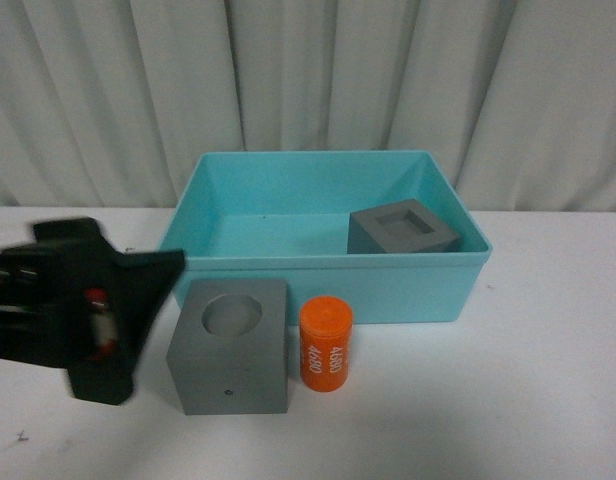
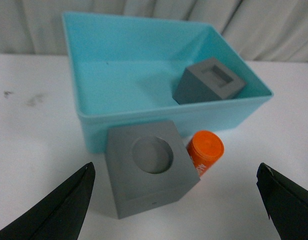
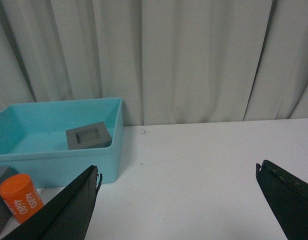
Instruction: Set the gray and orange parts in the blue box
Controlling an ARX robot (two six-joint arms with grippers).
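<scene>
Orange cylinder [image 1: 326,344] crowds round-recess cube [image 1: 231,345] — blue box [image 1: 408,290] just behind.

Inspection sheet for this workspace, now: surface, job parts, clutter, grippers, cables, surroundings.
Surface: white table, with faint dark smudges.
Job's things: blue box holds the square-recess gray cube; the round-recess gray cube and the upright orange cylinder stand outside it, before its front wall.
Clutter: nothing seen.
Grippers: left gripper open, aimed at the round-recess gray cube; right gripper open, holding nothing.
Cables: nothing seen.
Surroundings: pale curtain behind the table.
</scene>
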